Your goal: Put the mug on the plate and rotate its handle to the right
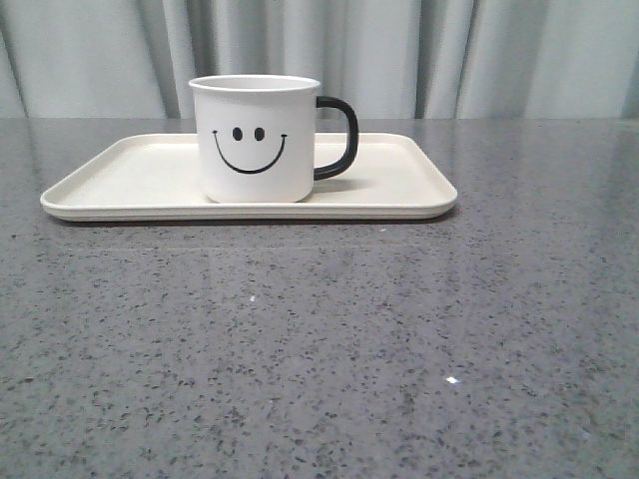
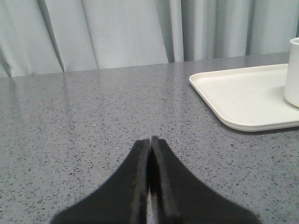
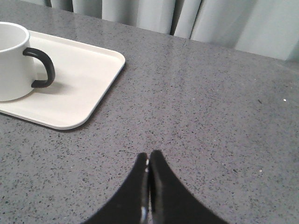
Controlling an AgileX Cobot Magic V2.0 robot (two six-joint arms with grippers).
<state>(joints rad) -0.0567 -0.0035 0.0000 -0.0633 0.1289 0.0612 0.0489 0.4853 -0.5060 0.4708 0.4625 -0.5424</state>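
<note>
Already standing upright on the plate (image 1: 140,175), near its middle: mug (image 1: 257,140), smiley face toward the front camera, handle (image 1: 339,138) out to the right. By these views, both parts of the task apparently done.

Outward from there: low cream rim all round, mug base wholly inside it, bare tray on either side. Beyond that, speckled grey table (image 1: 319,349) and pale curtain (image 1: 449,50) behind.

Left gripper (image 2: 150,140) pressed closed on nothing, low over bare table, well apart from the plate's near corner (image 2: 243,93); only the mug's edge (image 2: 293,70) in its view. Right gripper (image 3: 148,156) likewise closed and empty, over open table on the handle side, clear of the plate (image 3: 79,79) and mug (image 3: 14,60).

Little left to go wrong, judging from this. Main risk: any needless return toward the mug. A sweep from the right arm across the tray corner could catch the loop handle and spin it off its heading, or nudge the light tray and slide the mug toward the rim. Same for a low left-arm pass clipping the plate edge. Safest course probably arms kept away.
</note>
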